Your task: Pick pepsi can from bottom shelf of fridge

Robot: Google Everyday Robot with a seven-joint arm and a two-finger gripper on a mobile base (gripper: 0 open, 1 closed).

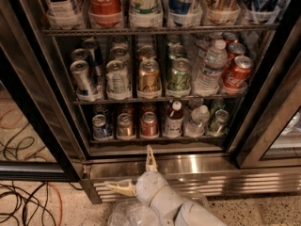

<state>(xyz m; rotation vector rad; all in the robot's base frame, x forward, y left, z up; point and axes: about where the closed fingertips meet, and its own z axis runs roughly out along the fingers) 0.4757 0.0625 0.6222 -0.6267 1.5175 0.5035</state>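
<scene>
The fridge (42, 107) stands open in front of me. The pepsi can (101, 126), blue with a silver top, stands at the left end of the bottom shelf (155, 138). A bronze-gold can (125, 125) and a red can (149, 124) stand to its right. My gripper (135, 173) is below the shelf, in front of the ribbed steel base (225, 173). It is open and empty, with one finger (150, 157) pointing up at the shelf edge and the other pointing left. It is lower than the pepsi can and to its right, not touching it.
Bottles and a green can (218, 121) fill the right of the bottom shelf. The rack above holds taller cans and a water bottle (210, 67). Black door frames (263, 112) flank the opening. Cables (23, 206) lie on the floor at left. A plastic bag (134, 214) lies by the arm.
</scene>
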